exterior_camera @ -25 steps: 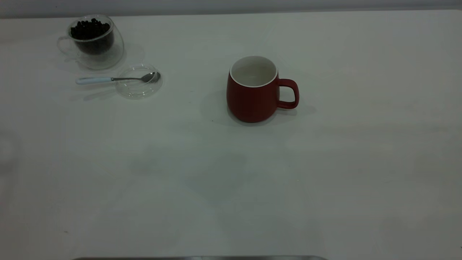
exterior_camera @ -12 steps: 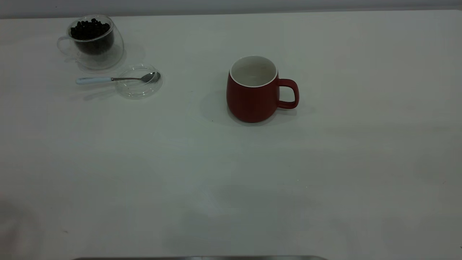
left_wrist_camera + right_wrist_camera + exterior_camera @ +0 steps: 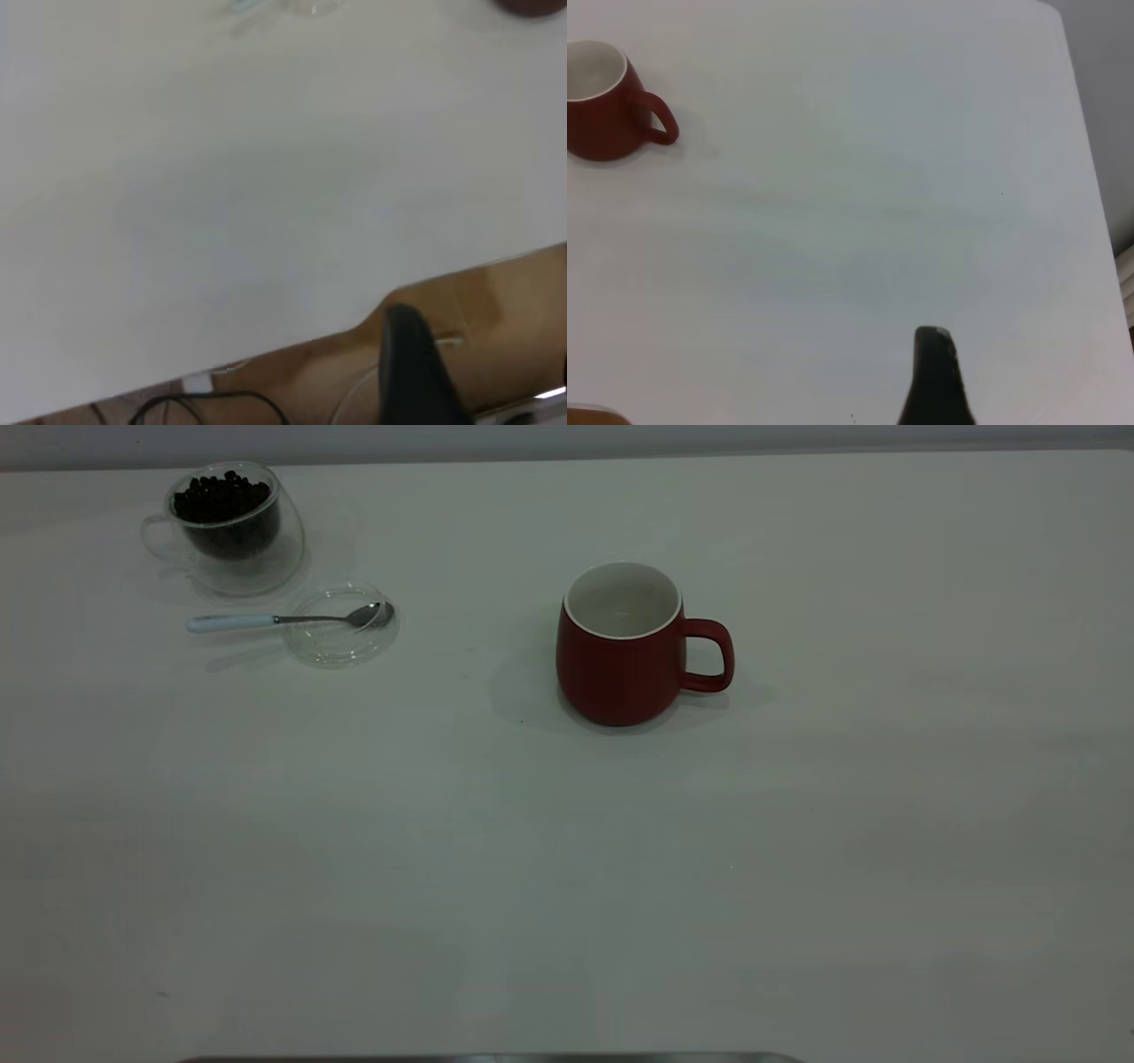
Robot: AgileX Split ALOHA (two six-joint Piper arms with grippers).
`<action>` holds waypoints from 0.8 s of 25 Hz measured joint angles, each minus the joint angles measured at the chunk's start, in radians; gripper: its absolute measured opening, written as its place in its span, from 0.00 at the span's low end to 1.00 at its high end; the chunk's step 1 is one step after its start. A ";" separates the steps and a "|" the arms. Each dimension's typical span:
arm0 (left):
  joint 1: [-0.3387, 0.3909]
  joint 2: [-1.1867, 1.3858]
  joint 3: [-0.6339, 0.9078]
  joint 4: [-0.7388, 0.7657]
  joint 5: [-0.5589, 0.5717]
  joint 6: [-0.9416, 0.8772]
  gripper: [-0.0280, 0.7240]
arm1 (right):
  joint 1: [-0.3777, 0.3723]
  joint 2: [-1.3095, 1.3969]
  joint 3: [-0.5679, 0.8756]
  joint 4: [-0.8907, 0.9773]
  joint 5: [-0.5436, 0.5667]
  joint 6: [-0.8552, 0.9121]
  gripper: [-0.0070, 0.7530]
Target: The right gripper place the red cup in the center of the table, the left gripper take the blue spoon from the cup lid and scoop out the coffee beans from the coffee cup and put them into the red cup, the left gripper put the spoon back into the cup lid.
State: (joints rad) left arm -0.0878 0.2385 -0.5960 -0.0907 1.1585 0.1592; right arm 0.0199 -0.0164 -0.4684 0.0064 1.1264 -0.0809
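While no arm shows in the exterior view, the things stand like this:

Red cup [image 3: 622, 646]: upright near the middle of the table [image 3: 567, 886], mouth up, white inside looks empty. Its handle points to that view's right. It shows also in the right wrist view [image 3: 607, 102], far from the finger.

Spoon [image 3: 283, 618]: lies flat at the far left. Its long axis runs left to right. The pale handle points left and lies out over the table; the metal bowl is at the right end, over the lid.

Lid [image 3: 341, 627]: flat on the table, just in front and a little right of the coffee cup, well left of the red cup.

Coffee cup [image 3: 232, 530]: far left corner, glass handle pointing left, body looks tilted.

Beans [image 3: 220, 498]: dark heap inside the coffee cup, up to its rim.

Left gripper [image 3: 416, 372]: only one dark finger is seen, above the table edge near the arm, far from the things; apart or together, I cannot tell.

Right gripper [image 3: 937, 381]: one dark finger over bare table, well apart from the red cup; its state I cannot tell.
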 joint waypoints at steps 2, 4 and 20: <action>0.000 -0.048 0.050 0.020 -0.007 -0.002 0.65 | 0.000 0.000 0.000 0.001 0.000 0.000 0.79; 0.000 -0.084 0.085 0.031 -0.022 -0.005 0.65 | 0.000 0.000 0.000 0.001 0.000 0.000 0.79; -0.002 -0.106 0.110 0.055 -0.024 -0.124 0.65 | 0.000 0.000 0.000 0.001 0.000 0.000 0.79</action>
State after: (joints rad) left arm -0.0900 0.1326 -0.4863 -0.0356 1.1342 0.0353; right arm 0.0199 -0.0164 -0.4684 0.0071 1.1264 -0.0809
